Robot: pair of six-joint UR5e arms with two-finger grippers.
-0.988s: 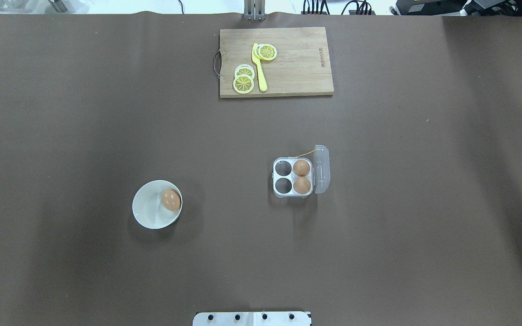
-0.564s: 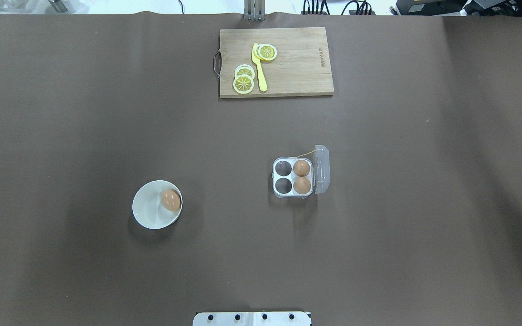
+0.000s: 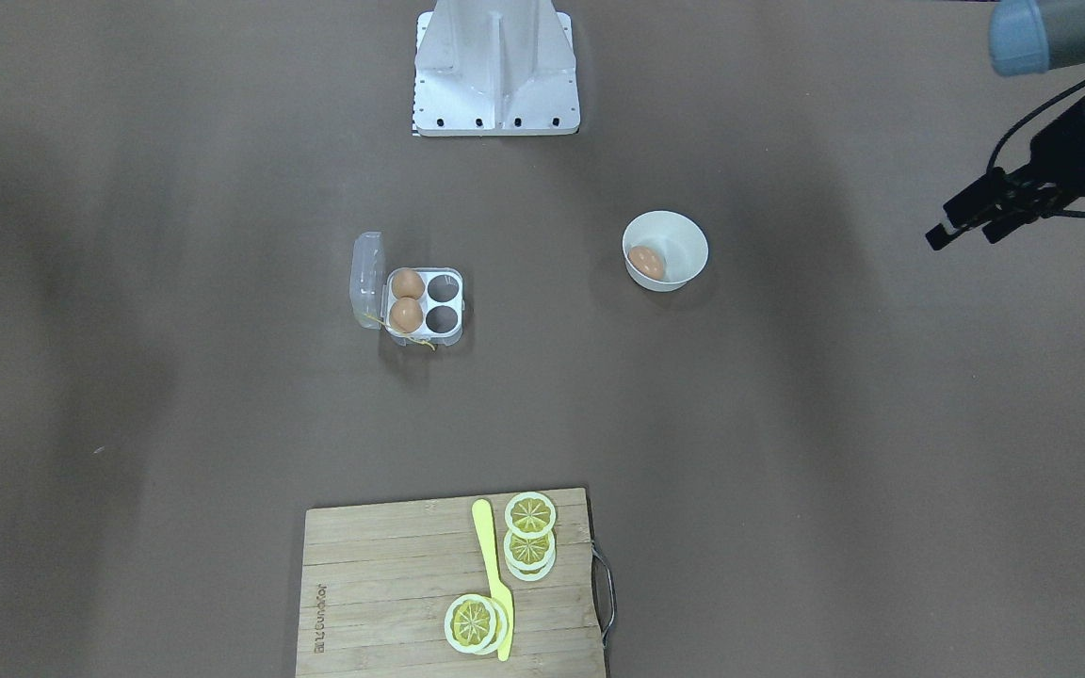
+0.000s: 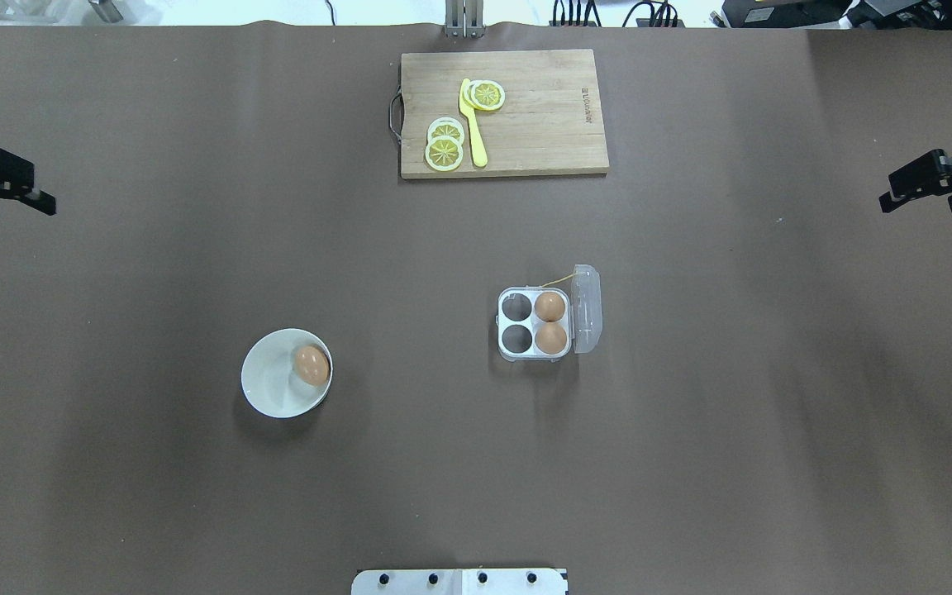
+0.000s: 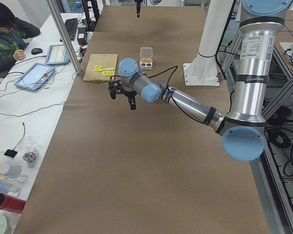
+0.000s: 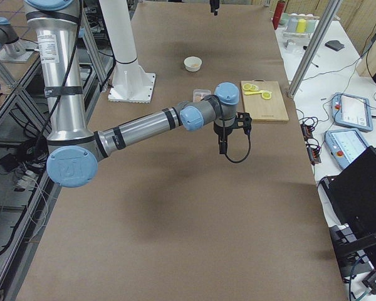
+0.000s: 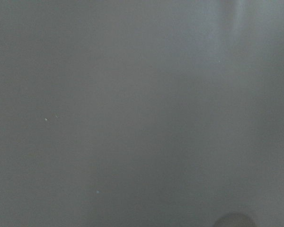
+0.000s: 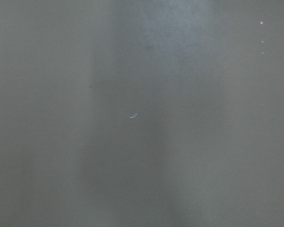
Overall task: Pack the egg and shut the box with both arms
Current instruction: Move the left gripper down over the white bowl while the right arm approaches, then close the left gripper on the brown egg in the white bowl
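Observation:
A brown egg [image 4: 311,364] lies in a round white bowl [image 4: 269,388] at the near left. The clear egg box [image 4: 516,322] stands open near the table's middle, its lid [image 4: 587,307] folded out to the right. Two eggs [image 4: 550,322] fill its right cells and the two left cells are empty. My left gripper [image 4: 9,219] is open and empty at the far left edge, well away from the bowl. My right gripper [image 4: 921,205] is open and empty at the far right edge, well away from the box. Both wrist views show only bare brown table.
A wooden cutting board [image 4: 542,116] with lemon slices [image 4: 445,145] and a yellow plastic knife [image 4: 473,124] lies at the table's far middle. The white robot base [image 4: 459,581] sits at the near edge. An operator [image 5: 7,44] sits beside the table's far right corner.
Both grippers have come into the overhead view, the right from the right edge first, then the left from the left edge. The egg, bowl and box have not moved.

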